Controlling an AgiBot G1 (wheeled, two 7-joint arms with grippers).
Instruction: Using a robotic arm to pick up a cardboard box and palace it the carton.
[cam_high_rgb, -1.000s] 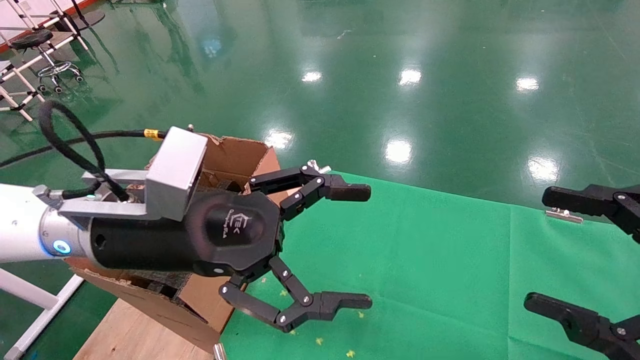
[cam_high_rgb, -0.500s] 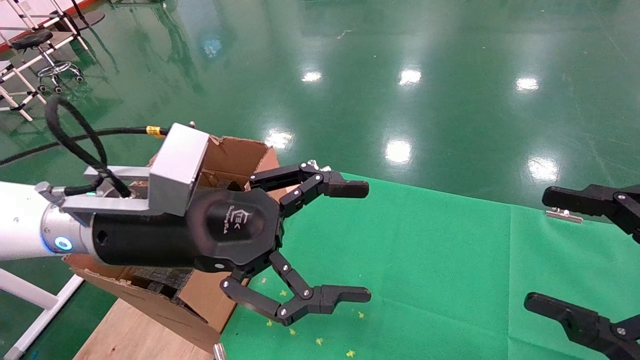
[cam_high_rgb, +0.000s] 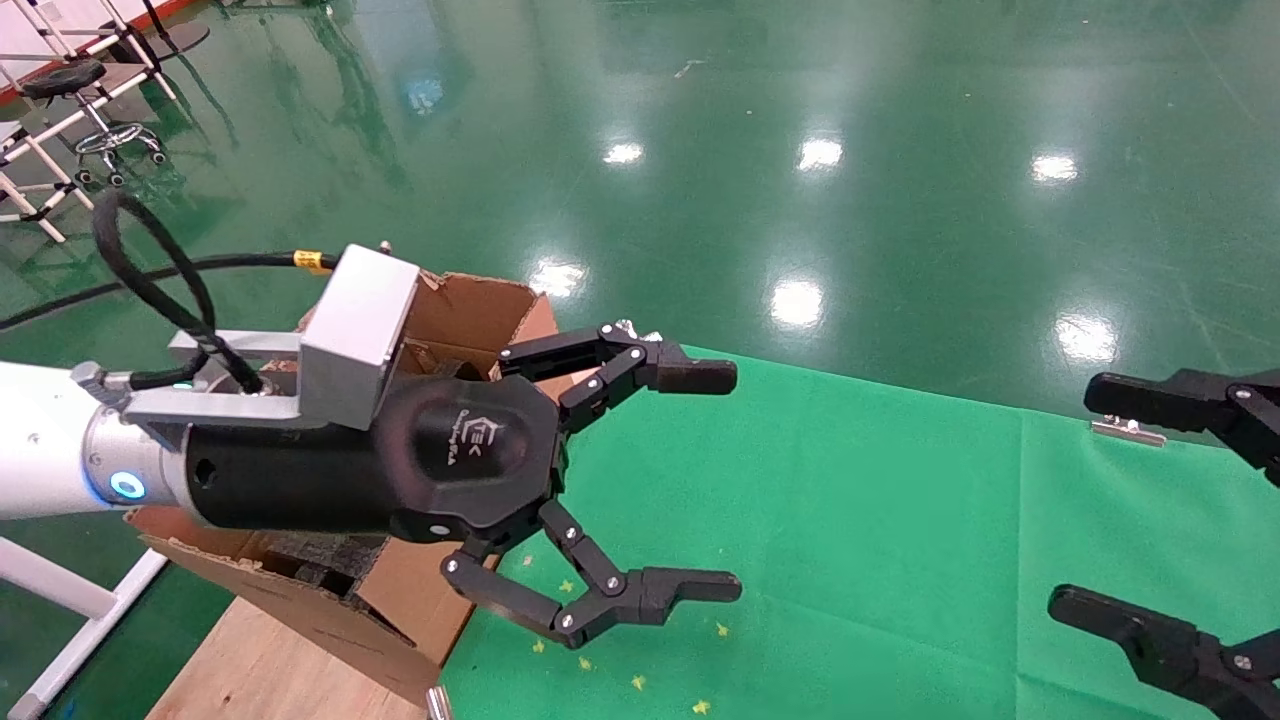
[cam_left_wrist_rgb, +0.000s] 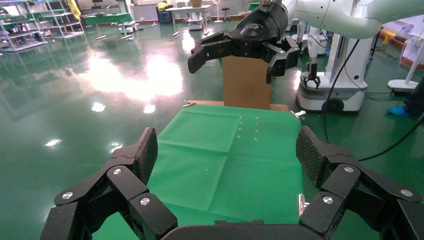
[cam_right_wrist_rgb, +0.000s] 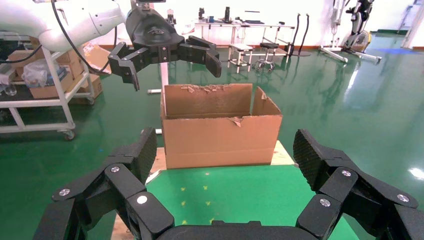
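Observation:
My left gripper (cam_high_rgb: 737, 482), on the white robotic arm (cam_high_rgb: 40, 450), hangs open and empty in the air over the near edge of the carton (cam_high_rgb: 470, 310), with its fingers out over the green cloth (cam_high_rgb: 850, 520). The carton is large and brown with torn flaps and dark foam (cam_high_rgb: 320, 555) inside. It also shows in the right wrist view (cam_right_wrist_rgb: 220, 137), below the left gripper (cam_right_wrist_rgb: 175, 75). My right gripper (cam_high_rgb: 1072, 498) is open and empty at the right edge, over the cloth. The small taped cardboard box is not in view.
The cloth covers a wooden table (cam_high_rgb: 260, 670). In the left wrist view a plain upright brown box (cam_left_wrist_rgb: 247, 85) with a round printed mark stands past the cloth's far end, behind the right gripper (cam_left_wrist_rgb: 232, 67). Glossy green floor surrounds the table.
My left gripper has barely moved and stays open. The right gripper has not moved.

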